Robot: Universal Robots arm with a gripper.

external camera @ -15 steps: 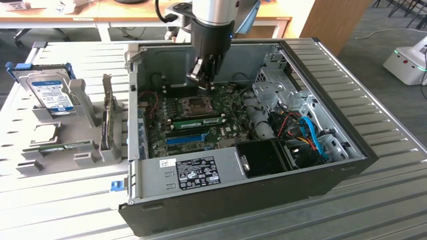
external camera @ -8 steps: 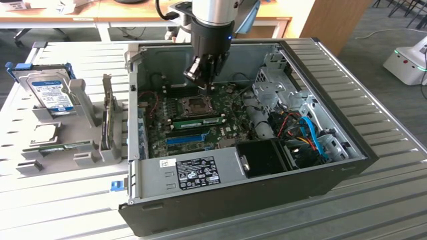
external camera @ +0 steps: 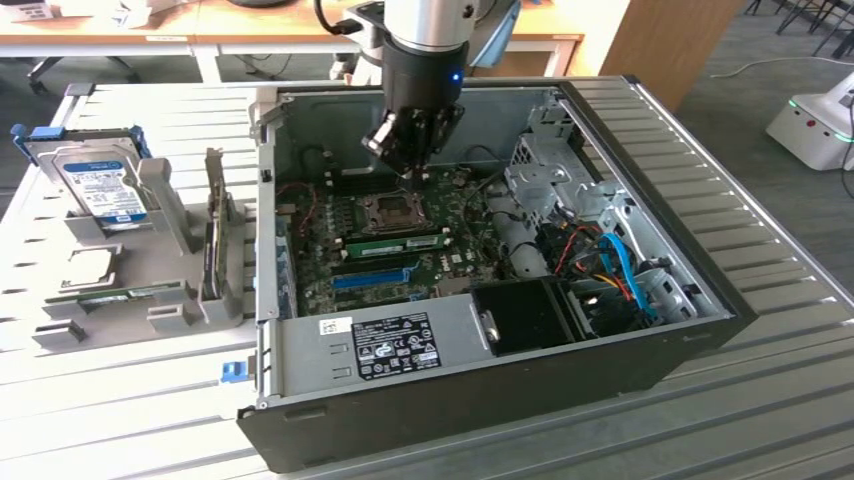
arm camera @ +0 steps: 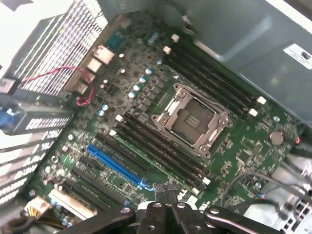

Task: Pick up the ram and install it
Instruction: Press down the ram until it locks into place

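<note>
Currently the gripper (external camera: 411, 172) is inside the open PC case (external camera: 694, 340), upper centre of the exterior view, hanging over the motherboard (external camera: 454, 265) right at the CPU socket (external camera: 396, 210). Fingers are pressed together, nothing between them. In the wrist view the gripper (arm camera: 165, 191) has its tips at the bottom centre, over the near end of the memory slots (arm camera: 156, 148), with the CPU socket (arm camera: 191, 119) mid-frame and a blue expansion slot (arm camera: 117, 166) lower left.

The ram (external camera: 400, 241) sits in a slot just below the CPU socket in the exterior view, lying flat along the slot and clear of the gripper. I can't tell whether it's fully latched.

On the exterior view's left, outside the case, a grey parts rack (external camera: 167, 200) holds a blue-labelled hard drive (external camera: 104, 185) upright. A second green stick (external camera: 127, 294) lies low in the rack, near the frame's lower left. A blue slot (external camera: 370, 279) runs below the ram.
</note>
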